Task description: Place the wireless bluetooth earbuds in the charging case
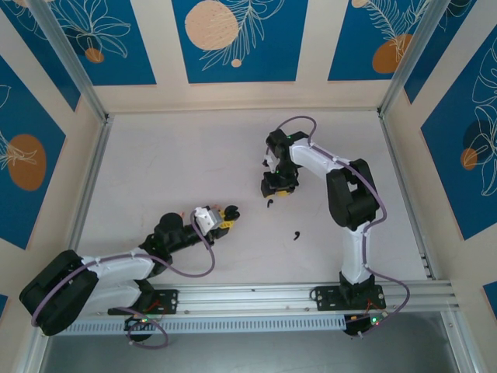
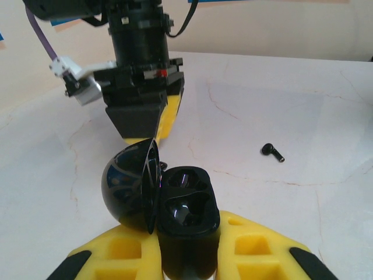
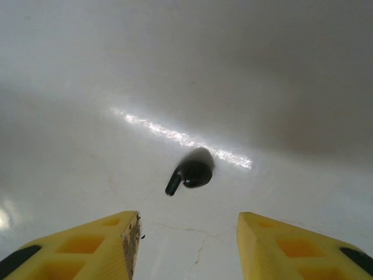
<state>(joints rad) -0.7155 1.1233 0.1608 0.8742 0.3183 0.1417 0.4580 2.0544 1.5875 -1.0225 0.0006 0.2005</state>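
My left gripper (image 2: 187,256) is shut on the black charging case (image 2: 186,210), which stands upright with its round lid (image 2: 129,186) swung open to the left and both wells empty. In the top view that gripper (image 1: 226,214) sits left of centre. One glossy black earbud (image 3: 191,173) lies on the table just ahead of my right gripper (image 3: 187,220), whose yellow fingers (image 3: 111,239) stand open and apart from it. From above, this earbud (image 1: 269,203) lies beside the right gripper (image 1: 278,186). A second black earbud (image 1: 297,235) (image 2: 272,151) lies alone on the table.
The white table (image 1: 171,171) is walled by blue-patterned panels and metal rails (image 1: 85,179). The right arm's elbow (image 1: 351,194) rises right of centre. In the left wrist view the right gripper (image 2: 141,116) hangs close behind the case.
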